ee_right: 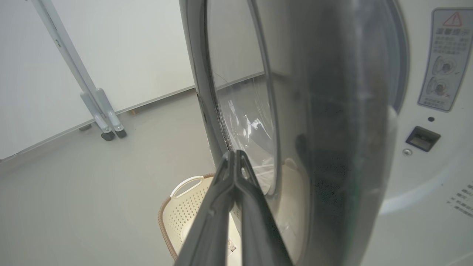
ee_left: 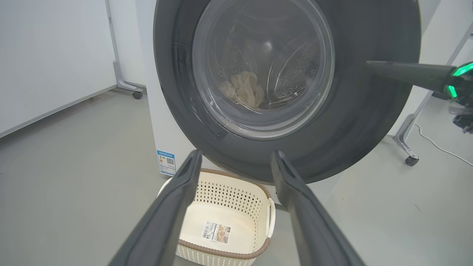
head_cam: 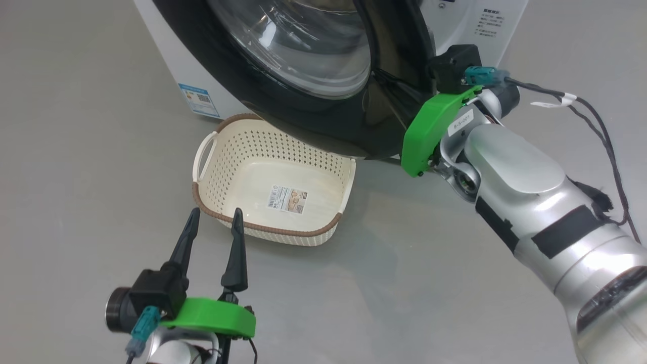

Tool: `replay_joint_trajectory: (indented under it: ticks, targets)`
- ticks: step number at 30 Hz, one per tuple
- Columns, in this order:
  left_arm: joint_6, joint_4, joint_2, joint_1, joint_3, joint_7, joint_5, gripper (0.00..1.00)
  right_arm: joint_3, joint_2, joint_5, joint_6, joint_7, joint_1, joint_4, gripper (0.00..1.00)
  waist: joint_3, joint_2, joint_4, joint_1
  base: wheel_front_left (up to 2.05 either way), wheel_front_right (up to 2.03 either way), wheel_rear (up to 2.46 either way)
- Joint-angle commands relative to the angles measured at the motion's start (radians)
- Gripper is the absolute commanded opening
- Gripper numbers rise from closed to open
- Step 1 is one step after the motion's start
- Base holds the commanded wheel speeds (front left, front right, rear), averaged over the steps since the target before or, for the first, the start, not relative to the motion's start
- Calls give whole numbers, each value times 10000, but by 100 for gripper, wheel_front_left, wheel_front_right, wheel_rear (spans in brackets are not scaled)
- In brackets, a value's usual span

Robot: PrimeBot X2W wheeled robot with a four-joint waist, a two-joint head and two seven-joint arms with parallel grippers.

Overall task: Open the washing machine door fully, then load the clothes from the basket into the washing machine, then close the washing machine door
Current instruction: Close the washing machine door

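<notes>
At the basket's near rim, the left gripper (head_cam: pixel 216 212) hovers above the floor (head_cam: pixel 76 151) with its fingers spread wide, released. The right gripper (ee_right: pixel 235 159) has its fingers pressed together, clenched on no object, and lies close along the outer face of the washing machine door (head_cam: pixel 313 116); contact cannot be confirmed. The door stands partly open, angled away from the washing machine (head_cam: pixel 167 55) front. The clothes (ee_left: pixel 245 88) lie inside the drum, visible through the door glass. The basket (head_cam: pixel 263 230) sits on the floor below the door, label sticker (head_cam: pixel 288 198) exposed.
</notes>
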Motion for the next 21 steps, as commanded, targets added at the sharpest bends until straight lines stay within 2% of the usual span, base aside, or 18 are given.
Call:
replay_joint_trajectory:
  ticks: [1, 10, 21]
  targets:
    - [367, -243, 58, -455, 312, -98, 97, 100, -34, 114, 91, 14, -166, -505, -125, 0, 46, 0, 13, 0, 0, 0, 0]
    - [344, -187, -38, -564, 400, -197, 167, 100, 74, 114, 360, 14, -382, -911, 710, 0, 242, 0, 40, 0, 0, 0, 0]
    - [247, -270, -206, -905, 401, -234, 353, 100, -685, 114, 112, 14, -447, -1865, 1900, 0, 777, 0, 273, 0, 0, 0, 0]
